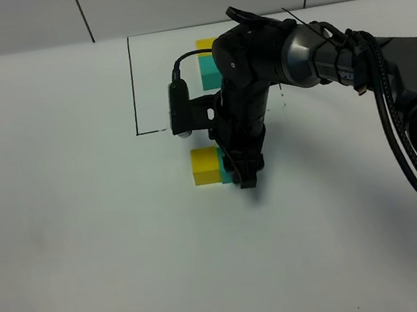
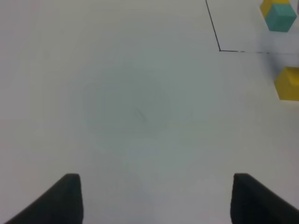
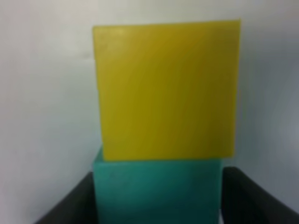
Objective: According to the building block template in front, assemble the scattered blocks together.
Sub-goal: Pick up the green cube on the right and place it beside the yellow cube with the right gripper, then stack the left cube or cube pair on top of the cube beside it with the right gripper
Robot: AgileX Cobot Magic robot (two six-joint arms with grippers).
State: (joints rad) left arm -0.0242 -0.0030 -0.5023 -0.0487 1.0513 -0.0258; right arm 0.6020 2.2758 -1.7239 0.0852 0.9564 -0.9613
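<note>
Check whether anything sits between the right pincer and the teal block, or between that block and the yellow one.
Nothing visible does. The fingers of the right pincer sit against both sides of the teal block, and that block lies flush against the yellow block, nothing between them.

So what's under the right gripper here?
The teal block, flanked by the right gripper and touching the yellow block. From above, the gripper hides most of it.

White table [image 1: 76, 270], grey tiled wall [image 1: 16, 24]
</note>
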